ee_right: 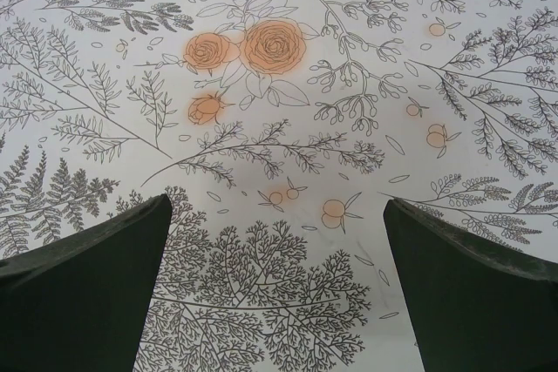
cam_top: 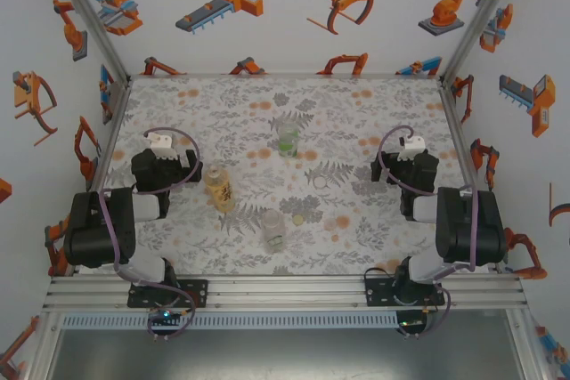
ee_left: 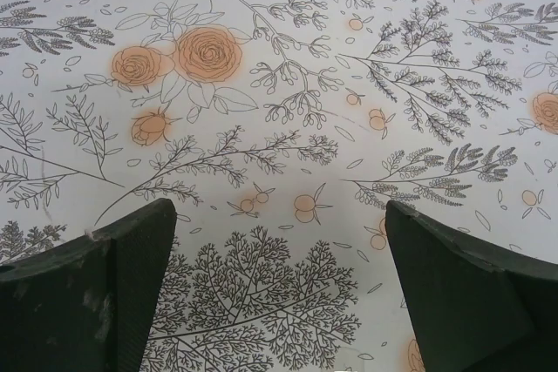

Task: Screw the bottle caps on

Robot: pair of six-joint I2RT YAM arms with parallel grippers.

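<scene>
Left gripper (ee_left: 277, 215) and right gripper (ee_right: 275, 206) gape empty. Between them stand the amber bottle (cam_top: 218, 186), green bottle (cam_top: 287, 138) and clear bottle (cam_top: 273, 229), with a cap (cam_top: 298, 220) just right of the last. They look light, slick and tippy, so best pinched around the body.

The mat (ee_left: 288, 128) lies bare between the spread fingers of the left gripper (ee_left: 279, 206) and ahead of it. It is likewise bare at the right gripper (ee_right: 277, 200). Inward of the left gripper, the amber bottle (cam_top: 218, 186) stands near and blocks that side. The green bottle (cam_top: 287, 138) and colourless bottle (cam_top: 273, 230) stand about midway between the 2 grippers. A clear cap (cam_top: 319, 181) and yellowish cap (cam_top: 298, 219) lie low inward of the right gripper. A side wall (cam_top: 62, 77) hems the left gripper's outer side.
</scene>
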